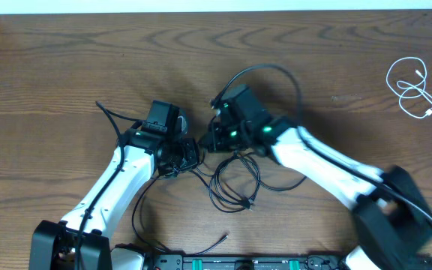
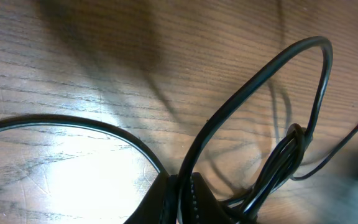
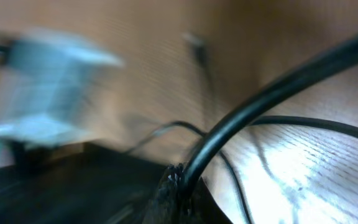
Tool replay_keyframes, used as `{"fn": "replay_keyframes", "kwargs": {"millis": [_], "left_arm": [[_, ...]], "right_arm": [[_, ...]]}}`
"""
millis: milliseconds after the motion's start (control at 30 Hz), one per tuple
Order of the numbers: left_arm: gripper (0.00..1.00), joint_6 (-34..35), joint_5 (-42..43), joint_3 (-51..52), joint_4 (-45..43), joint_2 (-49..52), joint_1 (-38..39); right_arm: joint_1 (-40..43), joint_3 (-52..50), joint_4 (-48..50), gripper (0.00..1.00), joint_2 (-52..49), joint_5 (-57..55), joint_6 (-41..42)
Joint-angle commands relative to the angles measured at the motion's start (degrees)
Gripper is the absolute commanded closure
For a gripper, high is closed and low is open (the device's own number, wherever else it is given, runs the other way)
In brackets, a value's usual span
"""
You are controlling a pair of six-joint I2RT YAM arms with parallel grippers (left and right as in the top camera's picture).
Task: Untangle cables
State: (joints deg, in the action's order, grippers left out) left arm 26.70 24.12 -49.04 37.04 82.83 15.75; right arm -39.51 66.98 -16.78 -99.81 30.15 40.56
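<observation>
Left hand (image 1: 185,154) and right hand (image 1: 214,138) face each other, low over the table (image 1: 66,60). Each pinches the black cables (image 1: 232,187).

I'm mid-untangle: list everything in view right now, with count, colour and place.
table: one, brown wood, under everything.
white cable: one, white, loosely coiled at the table's far right, apart from both arms.
black cables: number unclear in the tangle, black, looped at table centre between the two arms.
left gripper: one, black, centre-left, shut on the black cables.
right gripper: one, black, centre, shut on the black cables.
</observation>
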Motion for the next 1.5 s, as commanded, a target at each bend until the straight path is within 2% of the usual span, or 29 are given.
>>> {"fn": "replay_keyframes", "kwargs": {"millis": [0,300,600,800,967,1300,1467], "left_arm": [[0.92,-1.18,0.90,0.07,0.15,0.15,-0.20],[0.92,-1.16,0.70,0.07,0.15,0.15,-0.20],[0.92,-1.14,-0.74,0.07,0.15,0.15,-0.20],[0.92,0.13,0.42,0.07,0.11,0.15,-0.20],[0.92,0.13,6.62,0.07,-0.98,0.15,-0.20],[0.92,0.11,20.17,0.07,-5.38,0.15,-0.20],[0.92,0.11,25.70,0.07,-7.67,0.15,-0.20]], "right_arm": [[2.54,0.31,-0.87,0.99,10.51,1.09,-4.28],[11.80,0.31,-8.50,0.99,27.21,1.07,-5.35],[24.37,0.31,-15.43,0.99,34.49,-0.26,-8.13],[29.57,0.31,-26.75,0.99,33.40,-12.15,-9.44],[29.94,0.28,-34.18,0.99,30.27,-25.59,-9.57],[30.29,0.28,-36.37,0.99,21.75,-39.17,-9.55],[31.95,0.31,-36.28,0.99,17.00,-41.11,-9.55]]}}
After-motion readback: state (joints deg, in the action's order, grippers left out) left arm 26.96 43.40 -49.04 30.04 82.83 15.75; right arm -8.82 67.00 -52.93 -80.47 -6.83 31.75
